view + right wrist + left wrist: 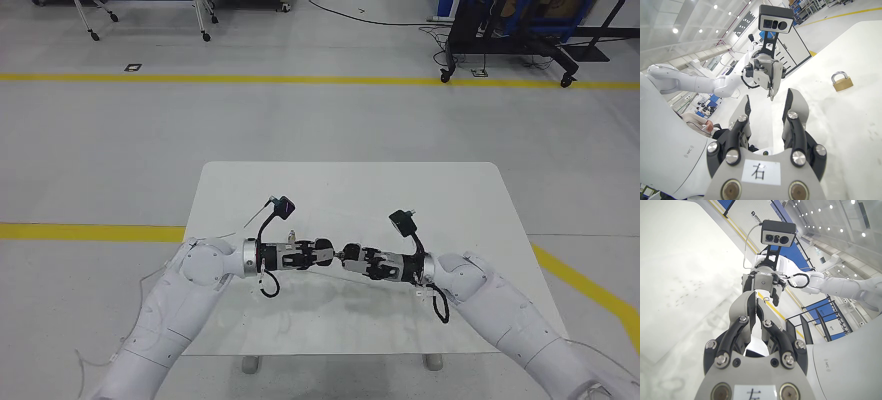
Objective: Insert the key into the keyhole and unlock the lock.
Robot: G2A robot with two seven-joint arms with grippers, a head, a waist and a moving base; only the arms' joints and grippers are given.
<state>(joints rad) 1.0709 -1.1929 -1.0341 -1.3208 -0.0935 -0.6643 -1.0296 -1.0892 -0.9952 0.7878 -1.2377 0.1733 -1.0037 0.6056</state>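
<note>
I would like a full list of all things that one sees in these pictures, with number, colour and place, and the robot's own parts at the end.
table: one, white, under both arms.
key: one, silver, one end sticking out of the left pincer.
padlock: one, brass body with silver shackle, lying on the table, apart from both pincers.
floor lines: yellow, on the grey floor around the table.
left pincer: one, grey with black pads, shut on the key, facing the right pincer.
right pincer: one, same colours, open, close to the key.
</note>
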